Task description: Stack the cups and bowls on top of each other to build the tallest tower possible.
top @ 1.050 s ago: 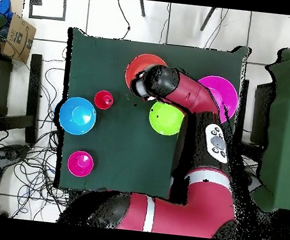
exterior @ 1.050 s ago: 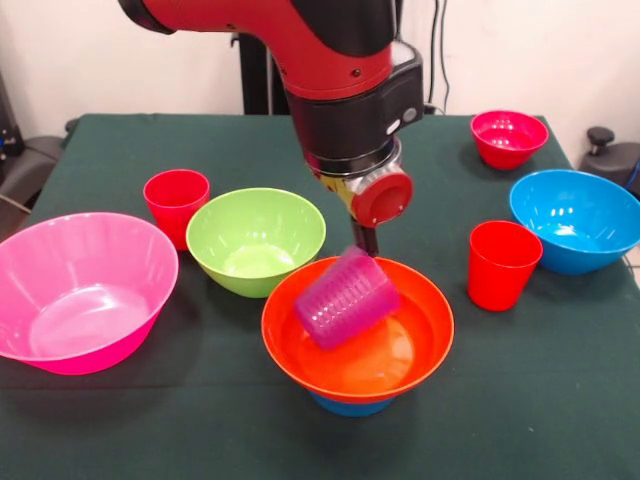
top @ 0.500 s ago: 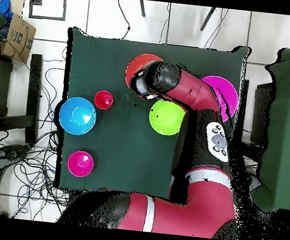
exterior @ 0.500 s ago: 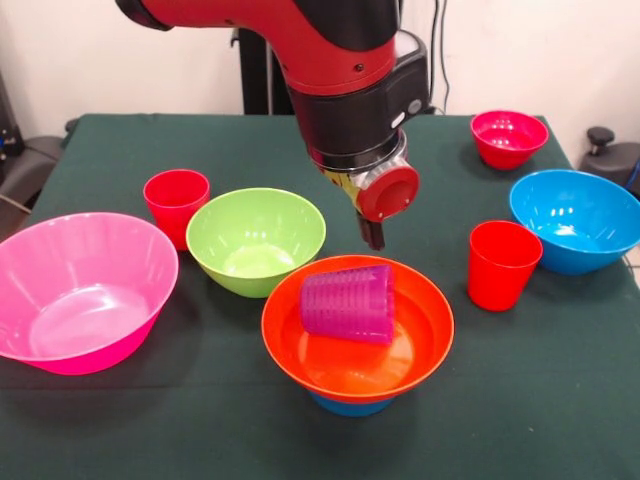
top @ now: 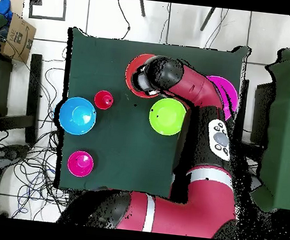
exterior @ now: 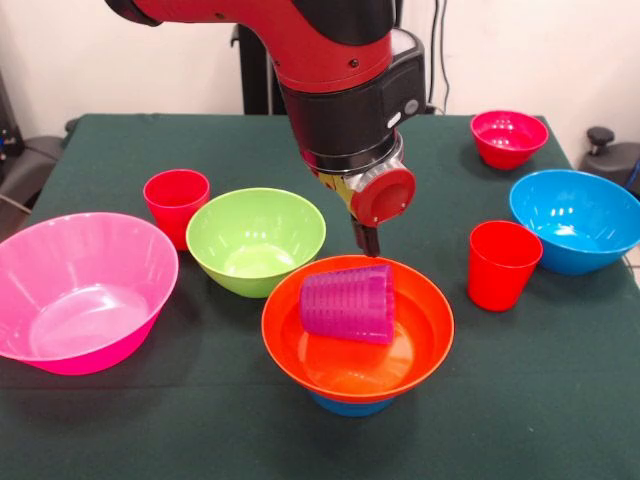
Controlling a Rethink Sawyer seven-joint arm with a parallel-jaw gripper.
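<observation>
Front view: white wall behind, dark green worktop [exterior: 560,400] carrying scattered bowls. Purple cup [exterior: 347,302] lying on its side inside orange bowl [exterior: 357,330], itself seated on a blue bowl [exterior: 348,405], so the tower is low and the cup useless as a level unless righted. Hand [exterior: 366,238] hanging just above the cup's rim, holding nothing; spread or pressed together, cannot tell. No readable writing.

Overhead view: tiled floor, cables round the worktop. Arm [top: 195,98] covering most of the orange bowl. Cardboard box [top: 14,34] at left, print illegible.
</observation>
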